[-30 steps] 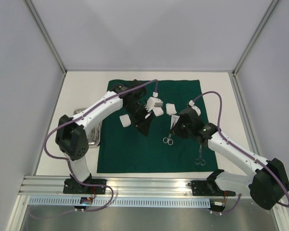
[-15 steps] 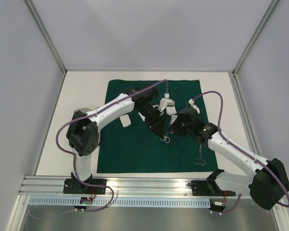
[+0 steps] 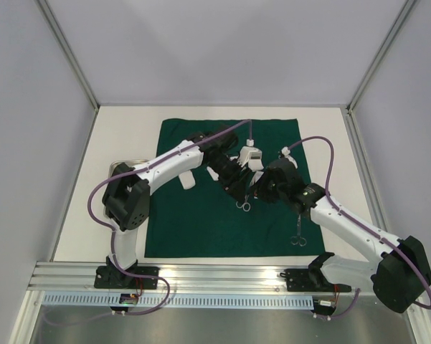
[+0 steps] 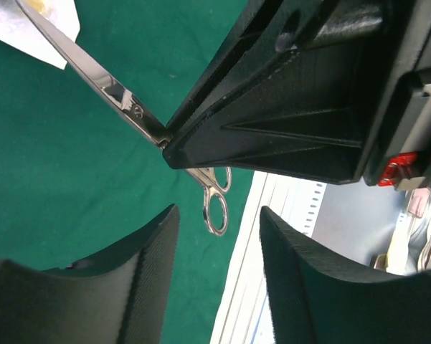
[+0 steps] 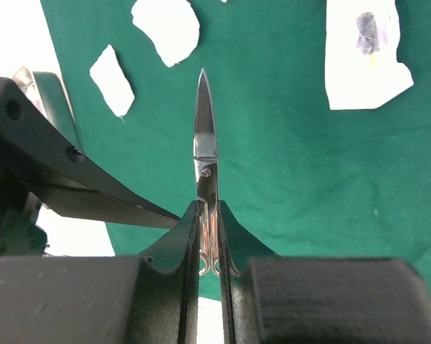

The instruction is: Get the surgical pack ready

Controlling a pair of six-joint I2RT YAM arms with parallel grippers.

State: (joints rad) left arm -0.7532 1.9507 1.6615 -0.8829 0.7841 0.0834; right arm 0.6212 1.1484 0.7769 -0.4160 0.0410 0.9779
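Observation:
The dark green drape (image 3: 201,226) lies flat mid-table. My right gripper (image 5: 209,222) is shut on the slim metal scissors (image 5: 206,140), pinching them just behind the pivot, blades pointing away from the wrist. From above, that gripper (image 3: 258,190) holds them over the drape with the ring handles (image 3: 242,206) towards the near edge. My left gripper (image 4: 219,247) is open, its fingers either side of the handle rings (image 4: 215,208) but short of them. The left gripper (image 3: 239,192) sits close against the right one. Forceps (image 3: 298,233) lie on the drape's right side. White gauze pads (image 3: 188,179) (image 3: 257,163) rest on the cloth.
The steel tray (image 3: 119,169) sits off the drape's left edge, mostly hidden under the left arm. More gauze (image 5: 366,57) (image 5: 168,29) lies beyond the scissor tips. The left gripper's black finger (image 5: 64,172) crowds the right wrist view. Grey walls enclose the table.
My left arm has swung right from the gauze pads to the scissors beside the right gripper. The scissor handles shifted slightly left. The right arm barely moved.

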